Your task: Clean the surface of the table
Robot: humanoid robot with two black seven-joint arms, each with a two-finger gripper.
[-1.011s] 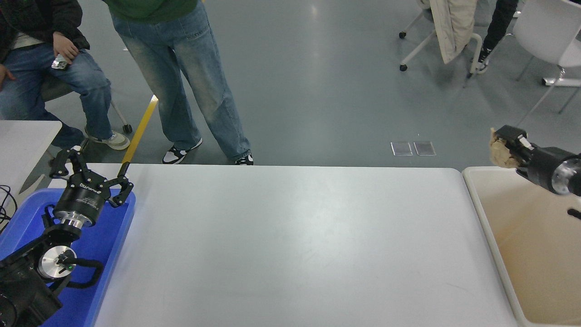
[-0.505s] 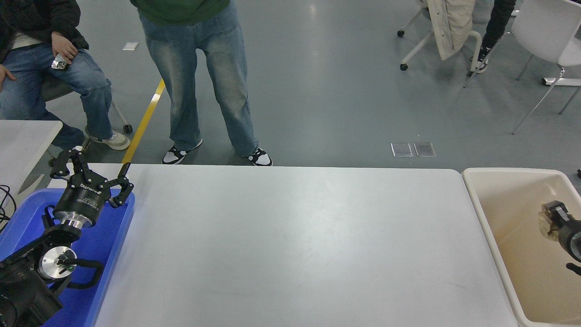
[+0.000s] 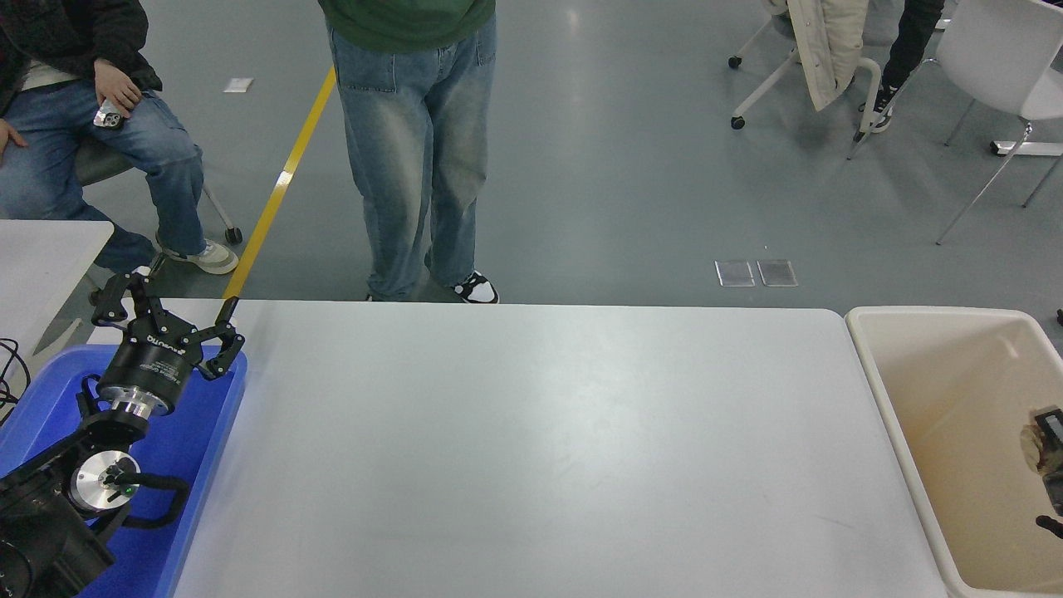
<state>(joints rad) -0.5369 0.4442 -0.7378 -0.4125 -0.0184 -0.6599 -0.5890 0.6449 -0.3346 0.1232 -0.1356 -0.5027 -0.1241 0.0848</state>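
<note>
The white table surface (image 3: 531, 448) fills the middle of the head view and nothing lies on it. My right gripper (image 3: 1045, 438) shows only at the right edge, low inside the beige bin (image 3: 868, 349). It is shut on a crumpled brown paper wad (image 3: 1032, 438). My left gripper (image 3: 166, 320) is open and empty, parked at the lower left over the blue tray (image 3: 199, 440).
A person in jeans (image 3: 415, 149) stands at the table's far edge, left of centre. Another person (image 3: 91, 124) sits at the far left. A smaller white tabletop (image 3: 41, 257) is at the left. Chairs (image 3: 988, 58) stand at the back right.
My right gripper has dropped with the paper wad from above the bin's far rim down into the bin. The standing person has stepped to the right. The left arm has not moved.
</note>
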